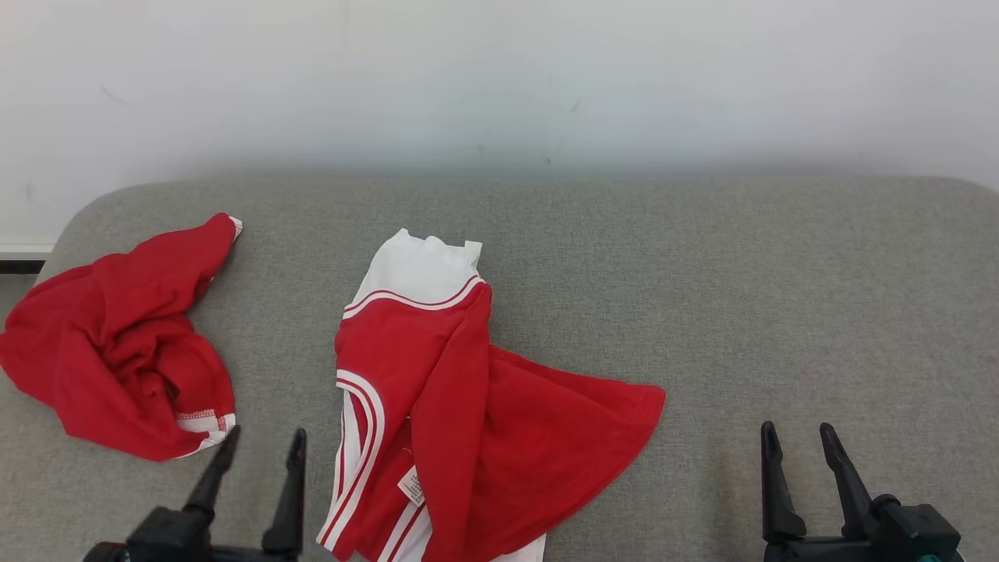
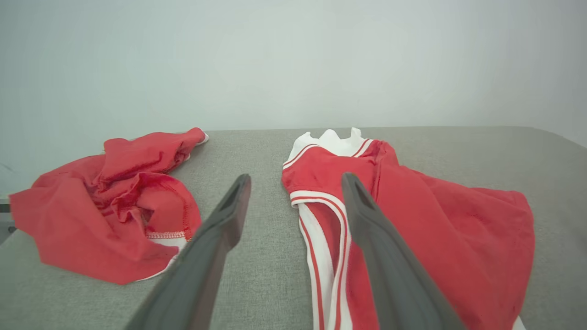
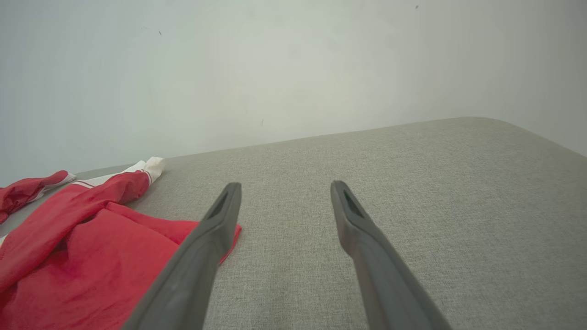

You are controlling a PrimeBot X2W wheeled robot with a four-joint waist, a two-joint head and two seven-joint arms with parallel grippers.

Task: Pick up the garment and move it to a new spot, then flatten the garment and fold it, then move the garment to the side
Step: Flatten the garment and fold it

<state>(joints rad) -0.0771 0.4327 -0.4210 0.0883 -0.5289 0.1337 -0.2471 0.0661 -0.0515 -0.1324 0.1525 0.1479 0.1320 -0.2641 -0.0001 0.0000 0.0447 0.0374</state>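
A red and white garment (image 1: 468, 414) lies loosely bunched on the grey cushioned surface (image 1: 702, 297), with its white end toward the wall and a label showing near the front. It also appears in the left wrist view (image 2: 435, 220) and the right wrist view (image 3: 82, 256). My left gripper (image 1: 265, 435) is open just left of the garment's front edge, with nothing between its fingers (image 2: 296, 178). My right gripper (image 1: 798, 429) is open over bare fabric to the garment's right, also holding nothing (image 3: 286, 185).
A second, crumpled red garment (image 1: 117, 343) lies at the left end of the surface (image 2: 114, 211), close to my left gripper. A pale wall (image 1: 499, 78) runs behind the surface. Bare grey fabric stretches to the right (image 3: 435, 192).
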